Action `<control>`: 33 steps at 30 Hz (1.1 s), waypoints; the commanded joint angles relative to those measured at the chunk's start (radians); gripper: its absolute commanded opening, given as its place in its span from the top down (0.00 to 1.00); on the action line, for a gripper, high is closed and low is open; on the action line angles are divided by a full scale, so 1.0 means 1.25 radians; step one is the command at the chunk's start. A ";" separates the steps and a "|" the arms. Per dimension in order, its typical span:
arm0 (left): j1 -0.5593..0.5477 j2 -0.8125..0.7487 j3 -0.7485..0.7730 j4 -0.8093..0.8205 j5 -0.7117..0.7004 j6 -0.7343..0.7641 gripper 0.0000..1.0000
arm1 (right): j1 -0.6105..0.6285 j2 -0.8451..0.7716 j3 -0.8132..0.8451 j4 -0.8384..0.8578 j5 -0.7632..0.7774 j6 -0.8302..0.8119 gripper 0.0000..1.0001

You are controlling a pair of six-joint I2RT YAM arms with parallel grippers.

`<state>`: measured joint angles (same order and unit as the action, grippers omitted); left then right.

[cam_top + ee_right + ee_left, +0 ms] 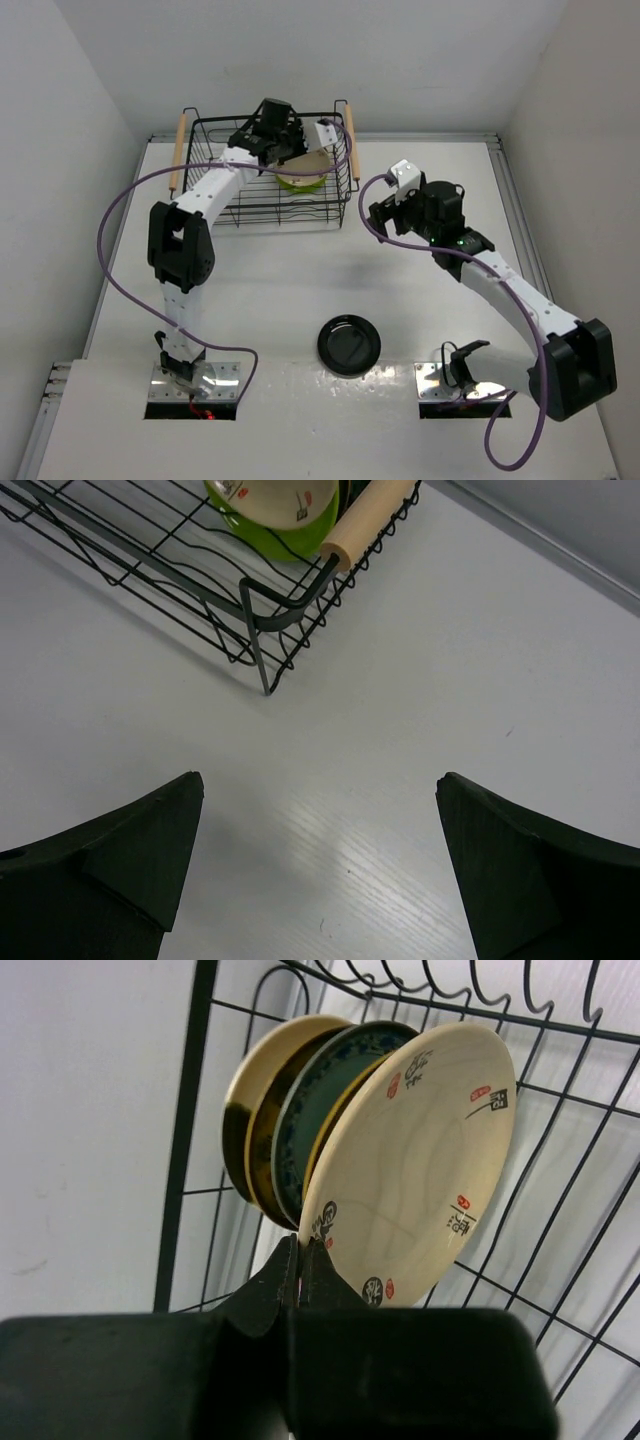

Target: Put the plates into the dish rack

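Standing on edge in the black wire dish rack [255,215] at the table's far left, a cream printed plate [420,1160] leans on a teal-patterned plate [315,1110] and a mustard-brown plate [255,1090]. The left gripper [298,1265], fingers pressed together, sits at the cream rim. A glossy black plate [349,344] lies flat near the bases. The right gripper [320,780] hangs spread wide.

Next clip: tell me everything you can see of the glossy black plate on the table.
The small round glossy black plate lies flat, seemingly face up, on the white table, near the middle of its front edge. A raised rim rings a shallow centre that catches soft reflections, so it looks like glazed ceramic or melamine. It sits well apart from the black wire dish rack, and nothing touches it.
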<state>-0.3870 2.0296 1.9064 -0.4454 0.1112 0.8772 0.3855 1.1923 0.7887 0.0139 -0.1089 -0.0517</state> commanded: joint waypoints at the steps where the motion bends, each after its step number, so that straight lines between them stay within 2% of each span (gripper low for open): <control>1: -0.006 -0.017 -0.019 0.056 0.001 -0.010 1.00 | -0.005 -0.051 -0.008 0.022 0.002 0.012 0.02; 14: -0.021 -0.026 -0.077 0.101 -0.033 0.005 1.00 | -0.005 -0.106 -0.027 0.001 0.024 0.008 0.02; 23: -0.043 -0.035 -0.164 0.127 -0.073 0.017 1.00 | -0.010 -0.122 -0.035 -0.009 0.016 0.009 0.00; 26: -0.043 -0.035 -0.172 0.127 -0.101 -0.013 0.88 | -0.013 -0.112 -0.016 -0.080 -0.022 0.018 0.00; 27: -0.043 -0.035 -0.163 0.127 -0.109 -0.022 0.74 | -0.010 -0.117 -0.012 -0.128 -0.029 0.022 0.00; 29: -0.043 -0.042 -0.153 0.127 -0.120 -0.033 0.63 | -0.008 -0.125 -0.026 -0.157 -0.056 0.068 0.00; 30: -0.043 -0.054 -0.140 0.120 -0.120 -0.043 0.51 | -0.003 -0.139 -0.038 -0.177 -0.070 0.082 0.00; 32: -0.043 -0.066 -0.107 0.093 -0.127 -0.060 0.38 | 0.012 -0.174 -0.099 -0.178 -0.081 0.126 0.00; 33: -0.043 -0.077 -0.092 0.078 -0.127 -0.067 0.35 | 0.031 -0.179 -0.130 -0.177 -0.080 0.136 0.00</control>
<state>-0.4332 2.0251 1.7145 -0.3241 -0.0273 0.8448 0.3893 1.0187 0.6968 -0.1593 -0.1574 0.0311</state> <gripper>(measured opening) 0.610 0.996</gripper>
